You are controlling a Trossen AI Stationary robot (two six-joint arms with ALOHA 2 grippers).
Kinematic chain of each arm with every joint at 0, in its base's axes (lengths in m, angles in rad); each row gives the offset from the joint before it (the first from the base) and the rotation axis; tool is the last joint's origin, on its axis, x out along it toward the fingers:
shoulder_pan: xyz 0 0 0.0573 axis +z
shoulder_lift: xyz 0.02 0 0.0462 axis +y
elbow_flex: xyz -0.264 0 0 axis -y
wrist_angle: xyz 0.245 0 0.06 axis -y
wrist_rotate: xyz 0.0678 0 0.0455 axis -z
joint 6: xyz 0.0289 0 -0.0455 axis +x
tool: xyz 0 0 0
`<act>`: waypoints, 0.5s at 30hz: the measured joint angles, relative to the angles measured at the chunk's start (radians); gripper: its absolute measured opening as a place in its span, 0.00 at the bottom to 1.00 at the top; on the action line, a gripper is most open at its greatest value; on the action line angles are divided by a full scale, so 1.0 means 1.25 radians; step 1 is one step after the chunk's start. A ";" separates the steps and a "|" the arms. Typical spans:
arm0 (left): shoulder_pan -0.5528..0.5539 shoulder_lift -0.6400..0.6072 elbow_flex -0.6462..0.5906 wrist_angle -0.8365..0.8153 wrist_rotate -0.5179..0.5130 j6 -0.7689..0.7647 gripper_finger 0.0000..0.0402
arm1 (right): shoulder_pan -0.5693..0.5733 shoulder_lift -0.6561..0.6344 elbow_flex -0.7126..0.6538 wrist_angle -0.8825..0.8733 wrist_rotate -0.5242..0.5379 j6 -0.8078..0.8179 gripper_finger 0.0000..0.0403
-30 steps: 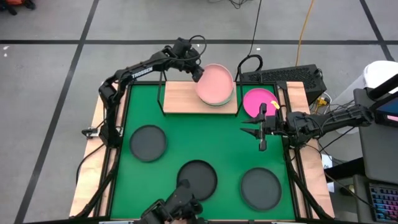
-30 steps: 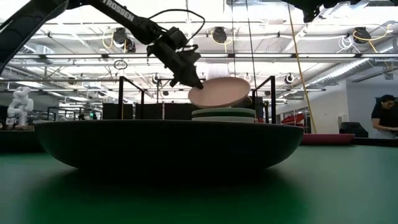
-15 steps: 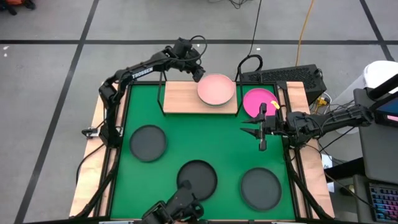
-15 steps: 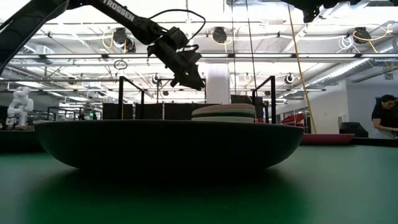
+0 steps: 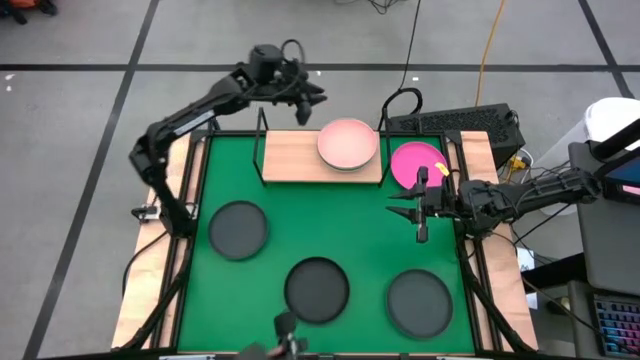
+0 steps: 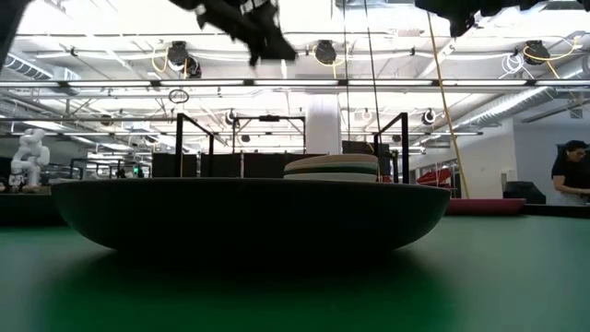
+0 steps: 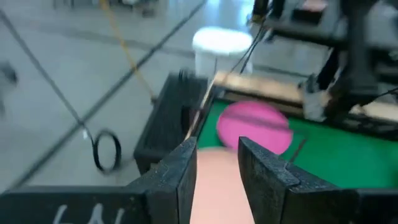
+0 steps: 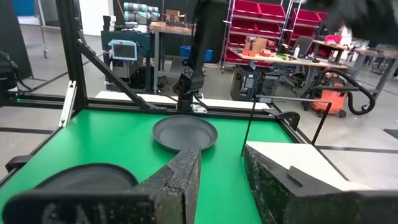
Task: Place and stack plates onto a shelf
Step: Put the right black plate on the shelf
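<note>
Nearest, three dark plates point(image 5: 317, 289) lie loose on the green mat point(image 5: 300, 200), unstacked. Mid-tabletop, the right pincer point(image 5: 415, 212) hovers high at the mat's right edge, fingers spread, empty. Just beyond it the magenta plate point(image 5: 416, 163) sits beside the shelf point(image 5: 290, 157), not yet on it. On the shelf's right end, a short stack topped by the light pink plate point(image 5: 347, 143). Farthest, the left pincer point(image 5: 308, 101) is raised behind the shelf, fingers apart, empty. Judged roughly half done.

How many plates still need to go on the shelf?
A stack topped by the light pink plate sits on the shelf. Nothing is in hand: left gripper and right gripper are empty. Left: the magenta plate and three black plates on the green mat.
</note>
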 joint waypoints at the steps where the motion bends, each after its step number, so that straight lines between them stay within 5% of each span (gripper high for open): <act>1: -0.009 -0.022 0.000 -0.001 -0.006 0.008 0.29 | 0.000 0.000 0.000 -0.004 0.000 0.002 0.26; 8: -0.092 -0.163 -0.100 0.035 -0.049 0.032 0.21 | 0.000 0.000 0.000 -0.034 0.000 0.025 0.26; 15: -0.145 -0.325 -0.401 0.250 -0.070 -0.037 0.20 | 0.000 0.000 -0.007 -0.039 0.000 0.035 0.26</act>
